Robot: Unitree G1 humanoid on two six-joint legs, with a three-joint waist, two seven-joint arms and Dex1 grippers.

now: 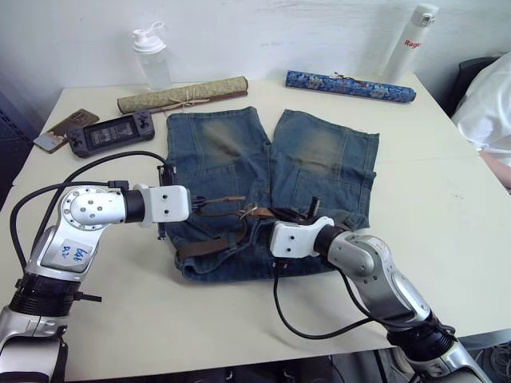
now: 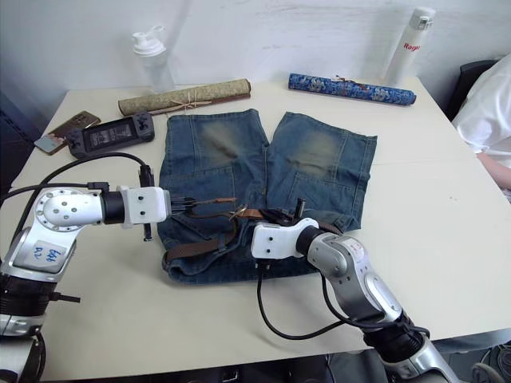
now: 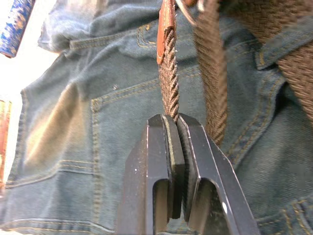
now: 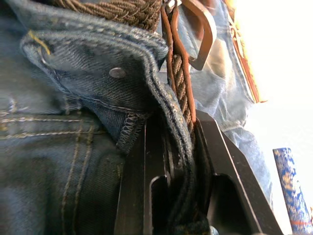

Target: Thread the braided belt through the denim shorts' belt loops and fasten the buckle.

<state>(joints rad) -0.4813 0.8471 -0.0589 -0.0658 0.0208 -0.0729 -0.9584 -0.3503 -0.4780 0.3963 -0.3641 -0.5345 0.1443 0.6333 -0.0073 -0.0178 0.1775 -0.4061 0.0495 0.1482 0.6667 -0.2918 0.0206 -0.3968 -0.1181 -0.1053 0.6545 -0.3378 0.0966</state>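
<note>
Where the shorts (image 1: pixel 267 187) lie flat at mid-table (image 1: pixel 447 223), waistband toward the robot: belt (image 1: pixel 209 249) partly threaded along the waistband, one loose end looping out over the left leg. Left gripper (image 3: pixel 175 128) clamped on a woven stretch of belt, fingers (image 3: pixel 146 166) pressed together, tan leather piece just beyond them. Right gripper (image 4: pixel 180 128) pinched on waistband denim and belt together, beside a rivet; buckle (image 4: pixel 198 36) just past the fingertips, silver frame hanging open, unfastened. Grippers (image 1: pixel 194 206) (image 1: pixel 269 238) facing each other across the waistband, near but apart. Behind the shorts: tan roll (image 1: pixel 182 95), blue patterned tube (image 1: pixel 350 86), clear bottle (image 1: pixel 151 57), white bottle (image 1: pixel 409 44). Far left: handheld console (image 1: pixel 110 133), phone (image 1: pixel 65 128). Right edge: person's white sleeve (image 1: pixel 487 104).
</note>
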